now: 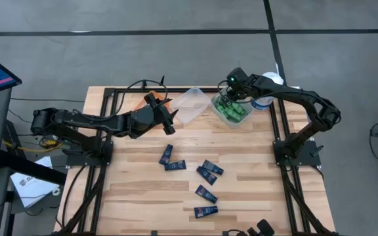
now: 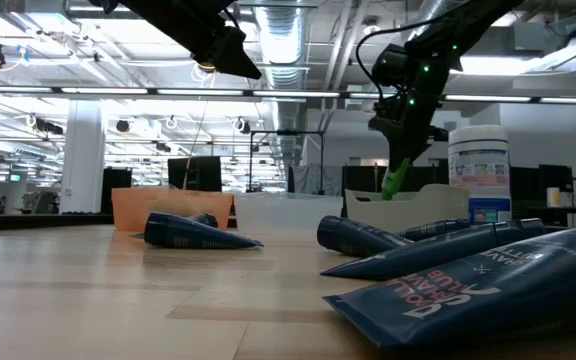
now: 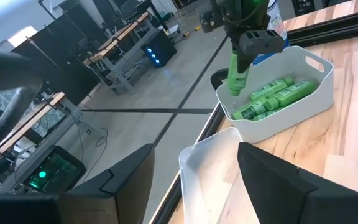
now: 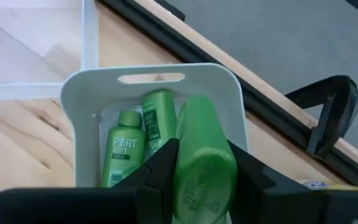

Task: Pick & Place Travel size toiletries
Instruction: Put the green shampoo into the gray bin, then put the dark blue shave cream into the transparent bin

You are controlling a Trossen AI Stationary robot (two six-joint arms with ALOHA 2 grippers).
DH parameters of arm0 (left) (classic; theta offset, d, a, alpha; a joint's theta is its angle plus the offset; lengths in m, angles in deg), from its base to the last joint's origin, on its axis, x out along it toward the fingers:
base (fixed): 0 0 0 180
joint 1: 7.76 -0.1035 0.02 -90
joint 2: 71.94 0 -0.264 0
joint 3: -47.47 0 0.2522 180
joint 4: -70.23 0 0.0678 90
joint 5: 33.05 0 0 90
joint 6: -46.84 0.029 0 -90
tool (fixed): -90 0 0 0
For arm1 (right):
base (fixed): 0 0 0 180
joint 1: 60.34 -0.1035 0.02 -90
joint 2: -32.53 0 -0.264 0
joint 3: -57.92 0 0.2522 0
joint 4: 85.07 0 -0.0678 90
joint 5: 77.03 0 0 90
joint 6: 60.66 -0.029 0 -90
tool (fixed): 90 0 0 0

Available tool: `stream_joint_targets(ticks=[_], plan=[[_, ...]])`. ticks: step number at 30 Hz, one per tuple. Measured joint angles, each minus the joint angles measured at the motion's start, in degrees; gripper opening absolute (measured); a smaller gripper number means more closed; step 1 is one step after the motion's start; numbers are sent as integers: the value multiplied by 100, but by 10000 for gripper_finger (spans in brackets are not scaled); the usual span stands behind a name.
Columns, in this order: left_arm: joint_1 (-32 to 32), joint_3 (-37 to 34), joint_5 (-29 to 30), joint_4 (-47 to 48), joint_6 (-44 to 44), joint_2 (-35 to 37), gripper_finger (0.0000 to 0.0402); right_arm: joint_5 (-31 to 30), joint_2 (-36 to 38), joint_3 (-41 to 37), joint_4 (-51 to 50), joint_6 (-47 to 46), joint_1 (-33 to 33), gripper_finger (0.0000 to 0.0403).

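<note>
My right gripper (image 1: 231, 84) hovers over the white bin (image 1: 241, 119) at the table's far edge, shut on a bright green mini bottle (image 3: 235, 73). Several more green bottles (image 4: 124, 158) lie inside that bin. My left gripper (image 3: 194, 180) is open and holds nothing, hanging above the table beside the clear bin (image 1: 192, 105). Several dark navy tubes (image 1: 206, 172) lie flat on the wood in the middle and near part of the table. I see no grey tins. My right gripper pinches the green bottle's upper end (image 4: 199, 177) between its two fingers (image 4: 163, 165), coming from above and pointing down. The bottle (image 2: 396, 180) hangs upright below the fingers, reaching down into the white bin, with its narrower end lowest.
A large white jar with a blue label (image 2: 478, 165) stands just right of the white bin. An orange bin (image 2: 168, 208) sits left of the clear one, partly under my left arm. Black frame rails (image 1: 284, 164) run along the table's sides.
</note>
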Motion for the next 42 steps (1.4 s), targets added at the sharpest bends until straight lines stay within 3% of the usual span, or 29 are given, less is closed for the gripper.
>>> stream_joint_targets(ticks=[8,21,36,42], plan=[[0,0,-4,-1,-2,0,227,0,-3,-17,238,80,-4,93],[2,0,-23,-3,-7,0,224,24,-597,-15,3,140,-20,98],[2,0,-17,-3,-15,0,223,-118,-629,-12,-233,138,-47,210],[0,0,-308,4,-443,0,230,-72,-308,-12,-442,165,-195,226]])
